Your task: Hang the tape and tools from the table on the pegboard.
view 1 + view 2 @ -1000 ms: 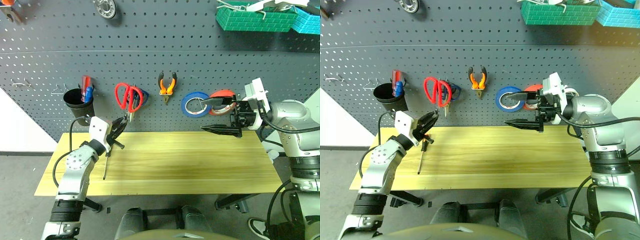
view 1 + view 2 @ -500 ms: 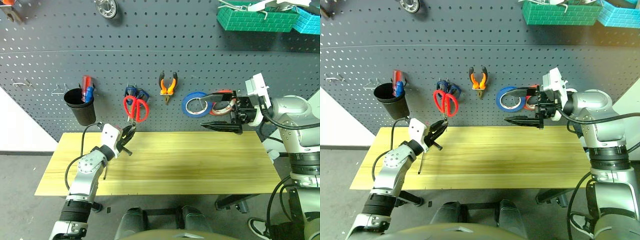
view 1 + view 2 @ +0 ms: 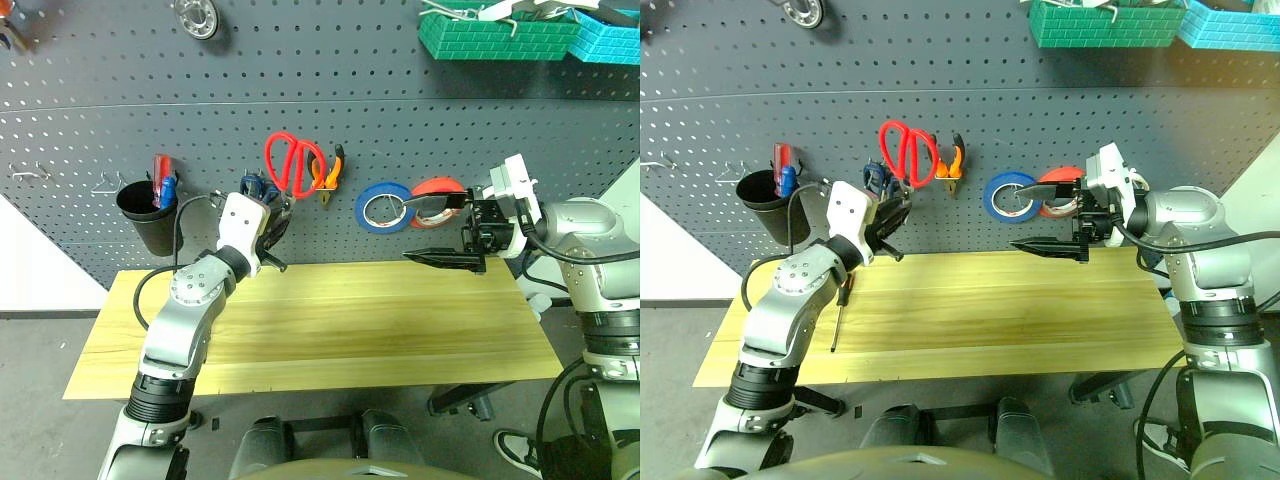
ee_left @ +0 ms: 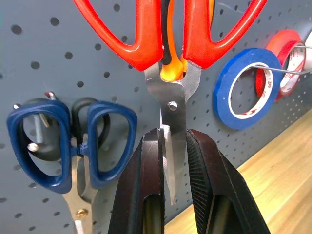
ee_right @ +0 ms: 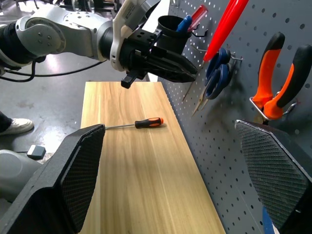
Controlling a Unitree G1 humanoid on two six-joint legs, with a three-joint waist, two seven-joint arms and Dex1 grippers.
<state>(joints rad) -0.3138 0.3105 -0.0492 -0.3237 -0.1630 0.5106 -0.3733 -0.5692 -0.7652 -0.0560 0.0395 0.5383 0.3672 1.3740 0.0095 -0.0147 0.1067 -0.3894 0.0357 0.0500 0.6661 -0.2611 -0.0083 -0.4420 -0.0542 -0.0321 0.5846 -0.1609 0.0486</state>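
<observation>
My left gripper (image 4: 173,161) is clamped on the red-handled steel scissors (image 3: 294,163) against the dark grey perforated pegboard (image 3: 420,130); right gripper (image 3: 441,232) gapes wide.

I am seeing the red-handled steel scissors (image 4: 168,58) standing handles-up against the dark grey perforated pegboard (image 3: 400,110), blades closed and pinched just below the pivot. The orange-and-black pliers (image 3: 953,165) are hanging at their three o'clock, then the blue tape roll (image 3: 384,207). The slim orange-and-black screwdriver (image 5: 136,124) is lying on the light yellow plank table (image 3: 400,320).
</observation>
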